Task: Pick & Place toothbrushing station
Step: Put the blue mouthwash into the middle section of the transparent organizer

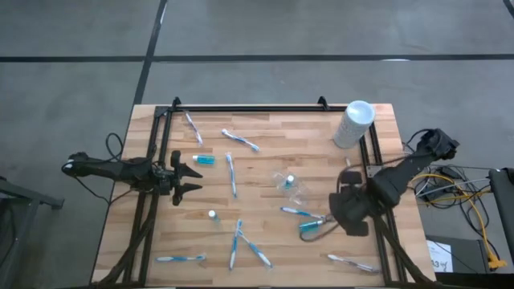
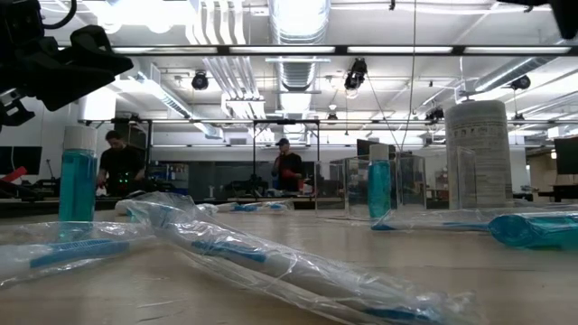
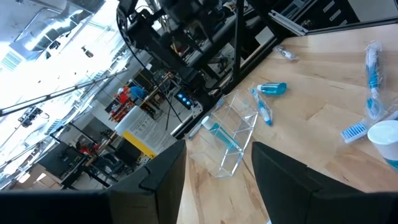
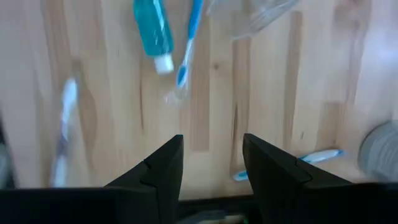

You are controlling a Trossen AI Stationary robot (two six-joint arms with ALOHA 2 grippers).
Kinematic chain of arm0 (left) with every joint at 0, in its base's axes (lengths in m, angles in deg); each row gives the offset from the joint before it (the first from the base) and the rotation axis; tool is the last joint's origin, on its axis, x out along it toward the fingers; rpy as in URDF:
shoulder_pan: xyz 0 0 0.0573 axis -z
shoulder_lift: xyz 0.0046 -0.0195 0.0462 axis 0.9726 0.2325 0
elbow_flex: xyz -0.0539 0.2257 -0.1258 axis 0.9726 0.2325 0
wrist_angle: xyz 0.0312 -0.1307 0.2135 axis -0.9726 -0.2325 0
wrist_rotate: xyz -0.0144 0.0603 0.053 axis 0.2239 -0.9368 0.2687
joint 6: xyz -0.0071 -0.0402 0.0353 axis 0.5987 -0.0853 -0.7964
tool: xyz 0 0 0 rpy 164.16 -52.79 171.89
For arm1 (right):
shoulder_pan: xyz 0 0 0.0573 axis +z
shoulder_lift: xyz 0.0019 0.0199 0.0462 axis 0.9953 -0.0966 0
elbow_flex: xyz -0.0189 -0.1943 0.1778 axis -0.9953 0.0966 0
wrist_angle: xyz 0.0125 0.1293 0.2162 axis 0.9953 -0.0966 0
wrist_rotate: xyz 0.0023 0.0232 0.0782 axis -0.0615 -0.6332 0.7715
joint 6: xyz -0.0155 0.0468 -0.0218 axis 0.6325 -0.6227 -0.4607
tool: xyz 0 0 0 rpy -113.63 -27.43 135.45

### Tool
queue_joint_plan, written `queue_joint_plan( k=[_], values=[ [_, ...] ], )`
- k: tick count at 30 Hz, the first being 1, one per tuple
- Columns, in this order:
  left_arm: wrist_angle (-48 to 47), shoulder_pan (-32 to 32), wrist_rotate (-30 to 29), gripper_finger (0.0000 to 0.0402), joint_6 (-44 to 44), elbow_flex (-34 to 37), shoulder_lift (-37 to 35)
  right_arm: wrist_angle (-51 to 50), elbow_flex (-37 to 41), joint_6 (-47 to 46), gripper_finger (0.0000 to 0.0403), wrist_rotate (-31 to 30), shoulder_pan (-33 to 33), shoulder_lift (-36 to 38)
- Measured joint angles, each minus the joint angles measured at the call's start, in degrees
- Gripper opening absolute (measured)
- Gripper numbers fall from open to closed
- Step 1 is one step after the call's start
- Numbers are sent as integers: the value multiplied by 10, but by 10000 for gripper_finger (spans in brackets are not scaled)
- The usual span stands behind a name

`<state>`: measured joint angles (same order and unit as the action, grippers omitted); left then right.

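Note:
Several blue-and-white toothbrushes lie flat on the wooden table [image 1: 161, 241], among them one [image 1: 231, 172] in the middle and one [image 1: 301, 212] by the right arm. Small blue tubes lie at the left [image 1: 203, 160] and the right [image 1: 312, 226]; one [image 1: 213, 215] stands capped. The clear box stands mid-table. My left gripper [image 1: 193, 179] is open at the left edge, pointing toward the table's right. My right gripper [image 1: 337, 215] is open above the right tube [image 4: 152, 31] and a toothbrush [image 4: 189, 37], touching nothing.
A tall white cylinder [image 1: 353, 123] stands at the far right corner. A black frame rail [image 1: 249, 108] runs along the far edge and down both sides. More toothbrushes lie near the front edge [image 1: 181, 258] [image 1: 352, 262]. People stand in the room behind [image 2: 287, 167].

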<state>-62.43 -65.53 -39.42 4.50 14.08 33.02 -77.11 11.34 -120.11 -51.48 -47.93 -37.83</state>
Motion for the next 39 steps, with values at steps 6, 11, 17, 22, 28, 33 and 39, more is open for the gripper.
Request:
queue_joint_plan(
  k=[6, 11, 17, 22, 28, 33, 39],
  values=[
    [0, 0, 0, 188, 0, 0, 0, 98, 84, 0, 175, -21, 62, 11],
    [0, 0, 0, 188, 0, 0, 0, 195, 158, -51, 176, -118, 126, 55],
    [0, 0, 0, 188, 0, 0, 0, 316, 260, -160, 175, -190, 175, 92],
    [0, 0, 0, 188, 0, 0, 0, 413, 327, -164, 176, -209, 179, 86],
    [0, 0, 0, 188, 0, 0, 0, 448, 361, -160, 176, -223, 180, 51],
    [0, 0, 0, 188, 0, 0, 0, 467, 363, -134, 169, -254, 179, 17],
    [0, 0, 0, 188, 0, 0, 0, 516, 363, -113, 168, -258, 174, -21]
  ],
)
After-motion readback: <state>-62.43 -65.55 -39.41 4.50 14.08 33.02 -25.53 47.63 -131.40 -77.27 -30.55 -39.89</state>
